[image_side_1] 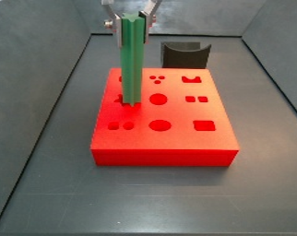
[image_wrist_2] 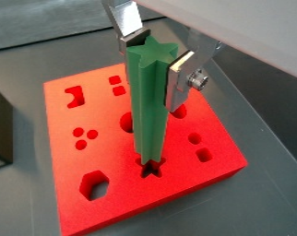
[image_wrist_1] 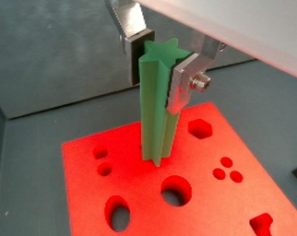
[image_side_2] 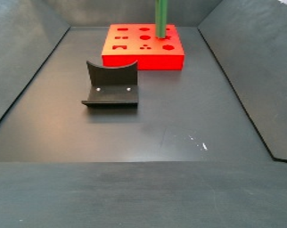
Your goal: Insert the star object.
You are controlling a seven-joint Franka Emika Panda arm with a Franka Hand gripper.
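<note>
Gripper (image_wrist_2: 155, 57), star object (image_wrist_2: 148, 106), red block (image_wrist_2: 83, 111), holder (image_side_2: 111, 85)

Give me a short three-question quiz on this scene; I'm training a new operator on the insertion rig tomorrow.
1. True or false: the pincer grips the star object near its top end.
2. Where is the star object's lower end? A) lying on the floor B) at the star-shaped hole in the red block C) resting in the dark curved holder
3. Fill in: the bar stands ____ over the red block.

Key:
1. True. In both wrist views the silver fingers clamp the green bar just below its star-shaped top.
2. B. A wrist view shows its tip at the star hole.
3. Upright.
</note>
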